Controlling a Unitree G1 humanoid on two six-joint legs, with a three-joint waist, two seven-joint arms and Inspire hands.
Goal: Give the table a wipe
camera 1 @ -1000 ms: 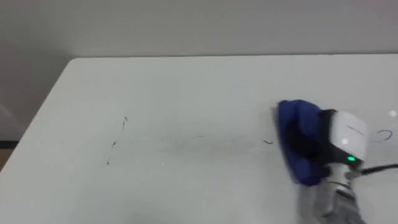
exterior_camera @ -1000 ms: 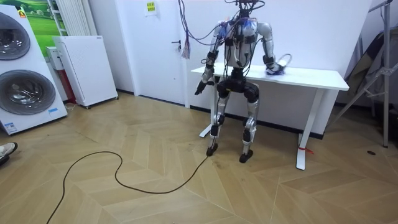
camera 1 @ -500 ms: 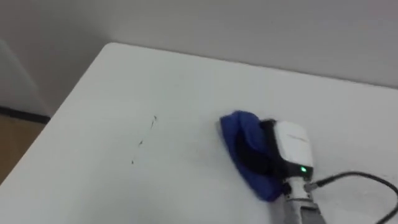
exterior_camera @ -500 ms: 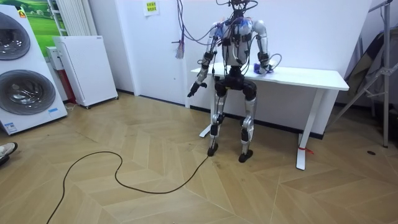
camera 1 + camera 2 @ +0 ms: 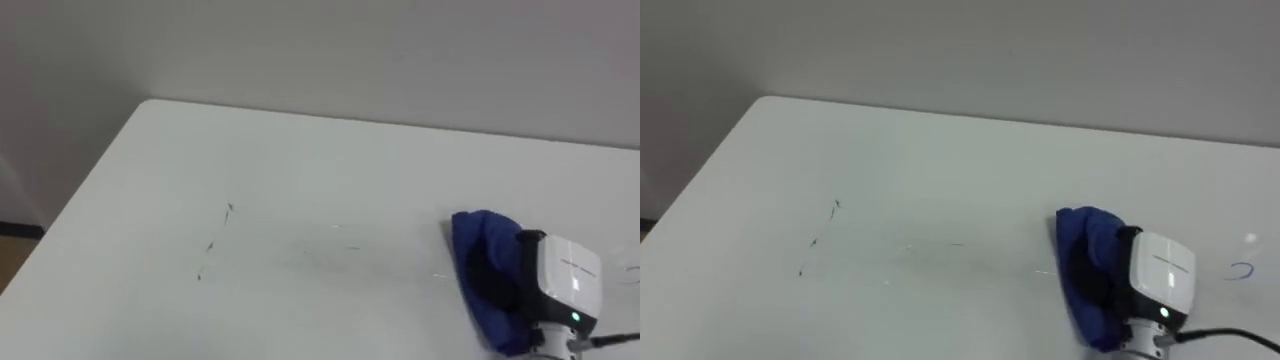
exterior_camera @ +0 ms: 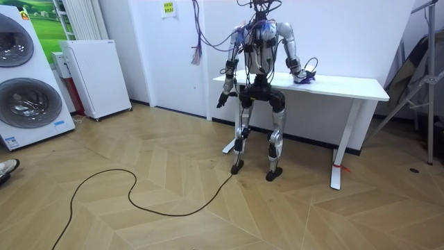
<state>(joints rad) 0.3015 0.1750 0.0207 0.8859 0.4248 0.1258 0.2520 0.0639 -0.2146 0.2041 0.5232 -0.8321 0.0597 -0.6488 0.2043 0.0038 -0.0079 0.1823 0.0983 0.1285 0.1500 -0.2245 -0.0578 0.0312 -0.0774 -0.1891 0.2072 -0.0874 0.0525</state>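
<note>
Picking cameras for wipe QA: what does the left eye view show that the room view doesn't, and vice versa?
Left eye view: thin dark marks on the table, left of the blue cloth. Room view: the robot standing at the table's long side, left hand hanging by its hip, plus washing machines and a white cabinet. Both: the right hand on the blue cloth on the white table.

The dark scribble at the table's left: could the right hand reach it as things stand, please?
Probably yes: only bare table lies between the scribble and the right hand on its blue cloth.
</note>
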